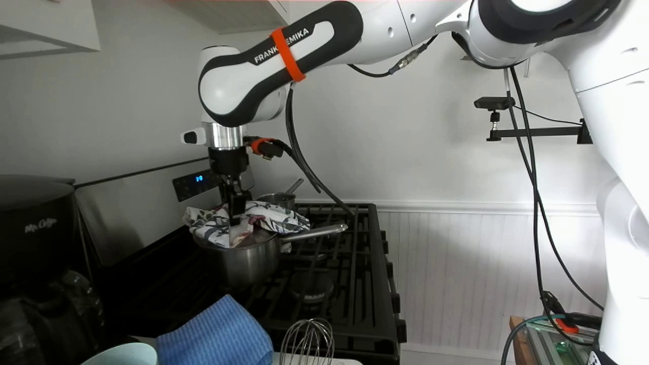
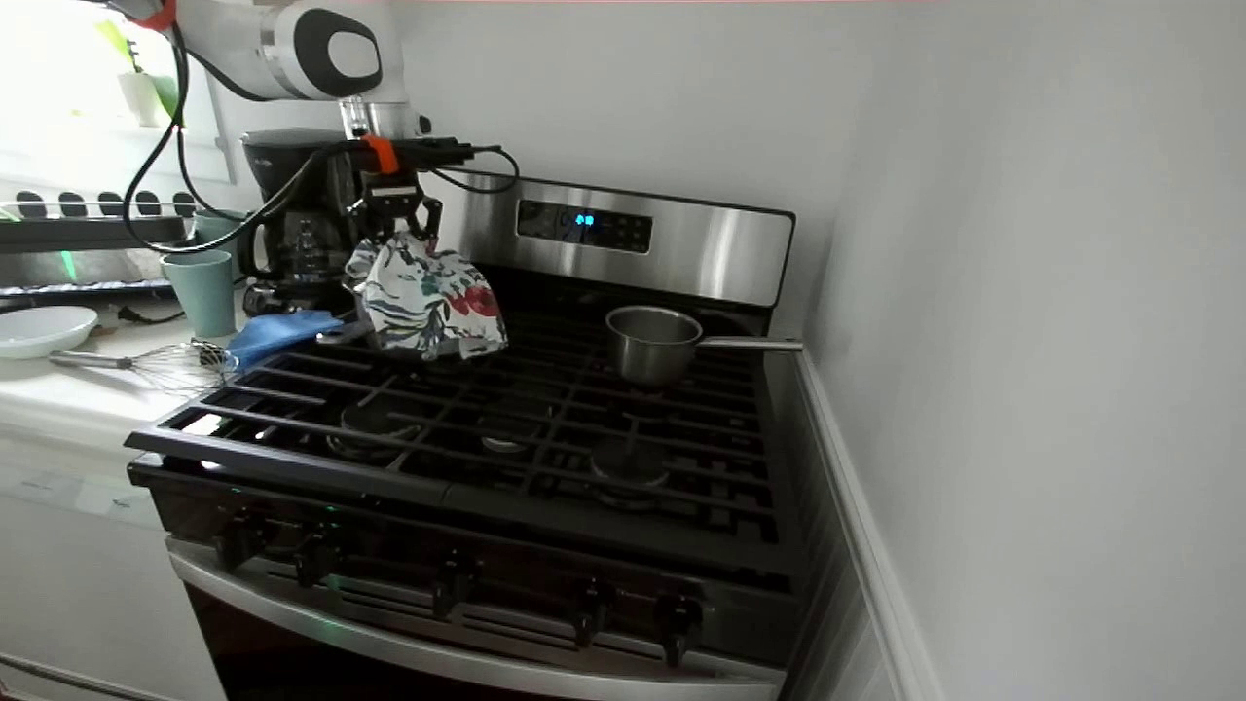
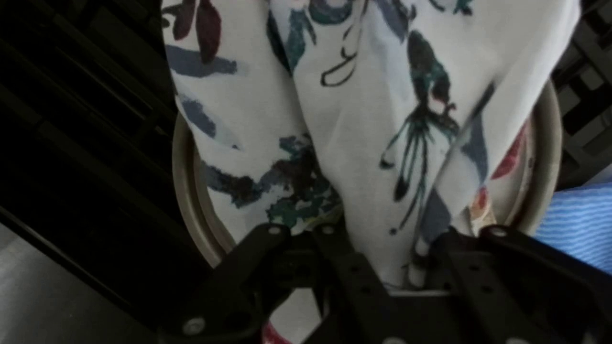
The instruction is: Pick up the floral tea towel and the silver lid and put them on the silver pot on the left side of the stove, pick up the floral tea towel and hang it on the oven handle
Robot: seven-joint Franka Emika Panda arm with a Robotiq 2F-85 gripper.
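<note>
Where the floral tea towel (image 2: 433,302) drapes in rumpled white folds over the round silver pot (image 1: 248,266), the black gripper (image 3: 388,234) is right down at the fabric, jaws standing apart with printed folds bunched between; they pinch it! Out juts the pot's smooth metal handle (image 1: 322,231) over the gas stove (image 2: 521,574). Beside that, a ribbed blue cloth (image 1: 218,334) and a wire whisk (image 1: 307,339), then a small saucepan (image 2: 642,355) near the bare wall (image 2: 1022,292). Blue digits (image 2: 584,221) glow on the steel backguard (image 2: 725,243), white beadboard (image 1: 456,284) alongside!
</note>
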